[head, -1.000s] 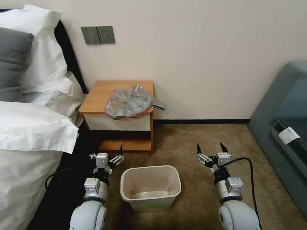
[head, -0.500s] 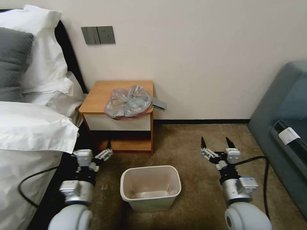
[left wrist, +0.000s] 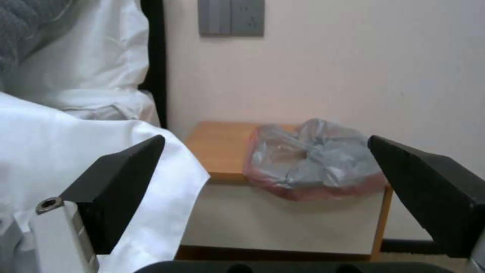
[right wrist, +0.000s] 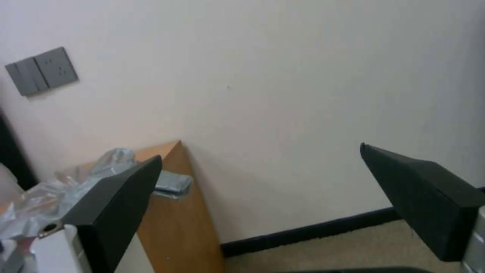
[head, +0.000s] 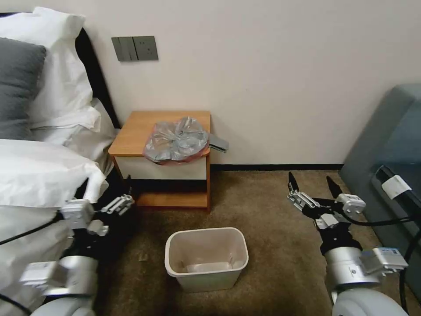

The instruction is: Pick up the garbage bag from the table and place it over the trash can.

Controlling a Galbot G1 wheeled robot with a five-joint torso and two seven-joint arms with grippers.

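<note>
The garbage bag [head: 177, 141] lies crumpled on the worktop [head: 136, 131], toward the top's right front corner, its pinkish-red edge hanging a little over the front lip above the white drawer front [head: 160, 168]. A flat grey object [head: 218, 143] pokes out from under the bag past the worktop's right edge; what it is cannot be told. The trash can [head: 206, 258] stands upright on the brown carpet [head: 267, 206], in front of the worktop and well apart from it, with its mouth uncovered.

The left hand [head: 107, 195] hovers low at the left, beside the white bed linen [head: 39, 175] and near the worktop's lower left corner, its left finger pushing against the linen's hanging corner. Its 2 black fingers are spread wide; in the left wrist view the bag [left wrist: 313, 159] sits between the fingertips [left wrist: 126, 167] in the distance, on the orange-brown top [left wrist: 222, 146].

The right hand [head: 312, 185] hovers over the carpet to the right of the trash can, well apart from the worktop and near the grey-blue sofa [head: 390, 162]. Its fingers are also spread wide and hold nothing. In the right wrist view it points at the pale wall [right wrist: 283, 94], with the bag [right wrist: 66, 185] and the worktop's right side [right wrist: 177, 212] off to one edge.

A grey switch plate [head: 133, 48] is fixed to the wall above the worktop.
</note>
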